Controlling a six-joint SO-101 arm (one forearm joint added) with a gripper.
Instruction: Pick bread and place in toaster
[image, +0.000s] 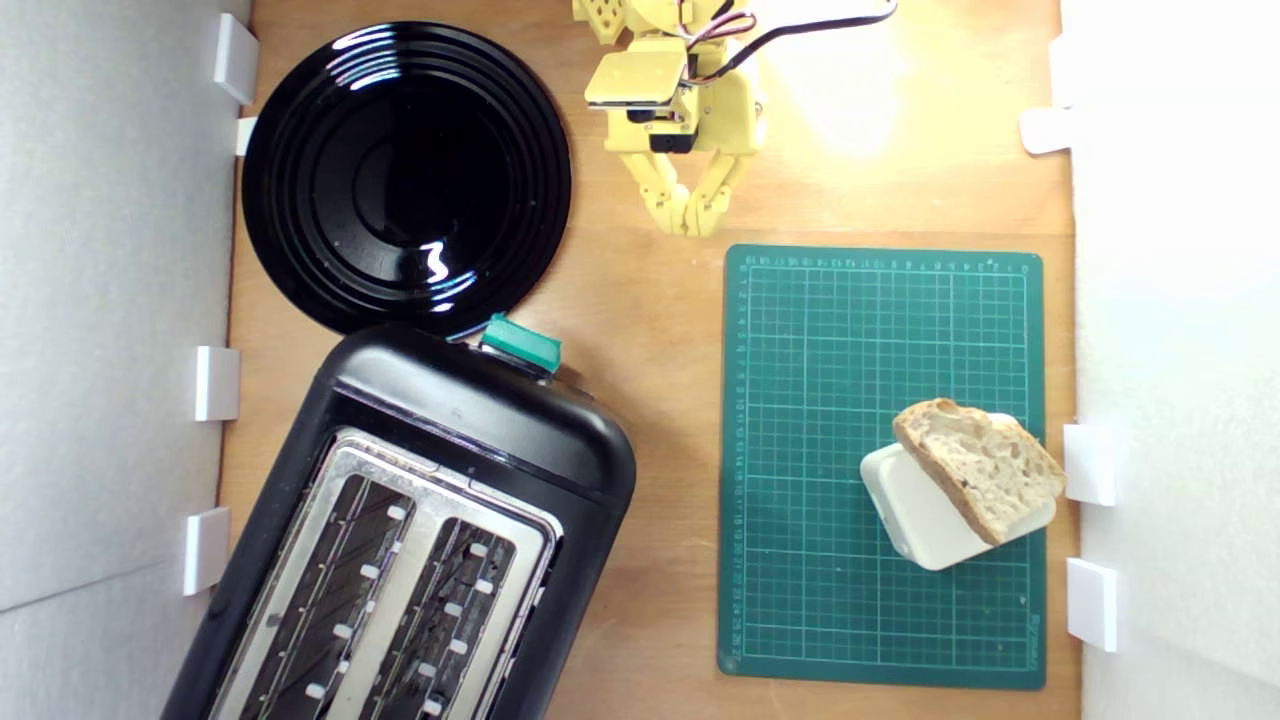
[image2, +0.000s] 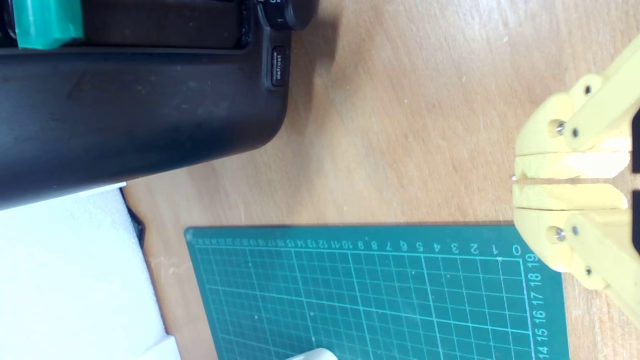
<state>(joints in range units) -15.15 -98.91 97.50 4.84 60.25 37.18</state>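
Observation:
The bread, a thick tan slice with brown crust, leans on a white rounded box on the green cutting mat at the exterior view's lower right. The black toaster with silver top, two long slots and a teal lever knob fills the lower left. My yellow gripper is shut and empty over bare wood just beyond the mat's far corner, far from the bread. The wrist view shows my gripper with its fingertips pressed together, the toaster's side and the mat's corner; the bread is not in that view.
A round black plate lies at the exterior view's upper left, touching the toaster's end. White walls with small white brackets line both sides of the wooden table. Bare wood runs between toaster and mat.

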